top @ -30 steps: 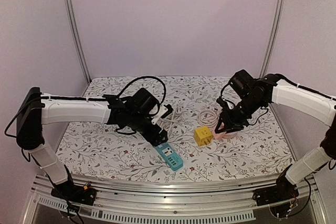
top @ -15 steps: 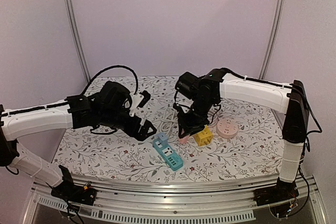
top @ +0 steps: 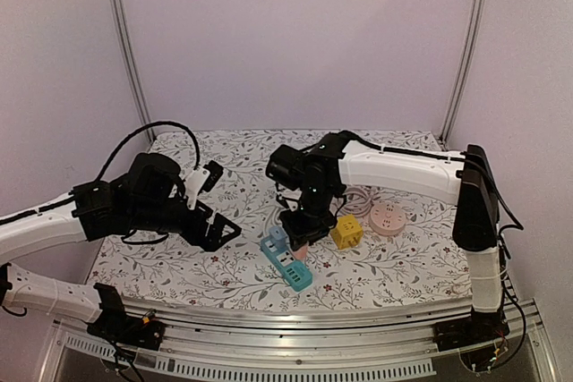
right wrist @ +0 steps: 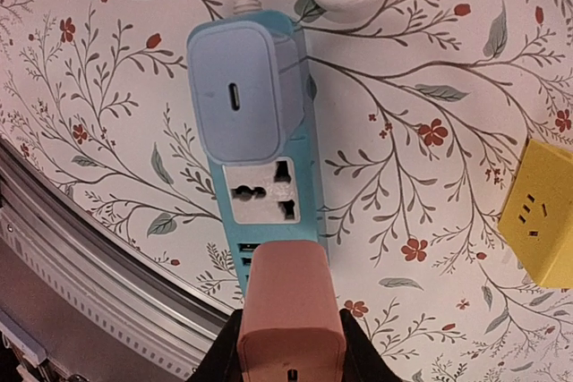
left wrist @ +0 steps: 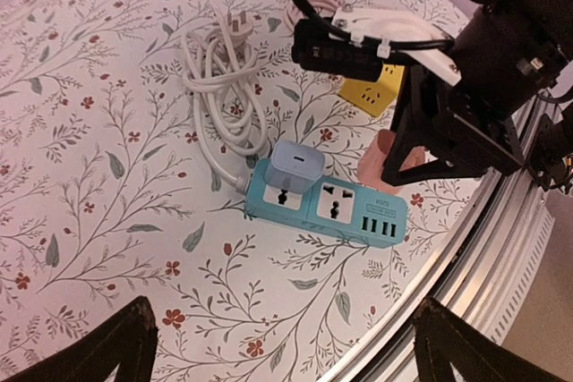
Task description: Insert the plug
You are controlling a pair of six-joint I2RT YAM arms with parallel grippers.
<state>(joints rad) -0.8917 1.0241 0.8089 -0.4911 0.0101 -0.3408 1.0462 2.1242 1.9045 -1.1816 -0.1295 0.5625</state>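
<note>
Top external: shows left tool (top: 219, 205) backed off to the left compared with a second ago, now well apart from the teal power strip (top: 288, 266). Jaws spread wide, released, holding nothing. Leaves lavender charger (top: 277, 236) seated in the strip's far socket. Shows right tool (top: 303, 234) swung over from the round pink socket (top: 387, 218) to just above the strip. Clenched on pink plug (top: 301, 250), near yellow cube (top: 346, 231).

Left wrist: confirms nothing in left tool (left wrist: 286, 351). Shows power strip (left wrist: 324, 207) flat on the floral counter (left wrist: 107, 176), lavender charger (left wrist: 294, 167) in place. Puts pink plug (left wrist: 383, 158) in right tool (left wrist: 430, 145) by the strip's USB end; cannot tell contact.

Right wrist: looks straight down on pink plug (right wrist: 291, 310), over the USB end, short of the free socket (right wrist: 261, 190). Suggests first insertion done and second pending: needs a shift toward that socket, then a press down.
</note>
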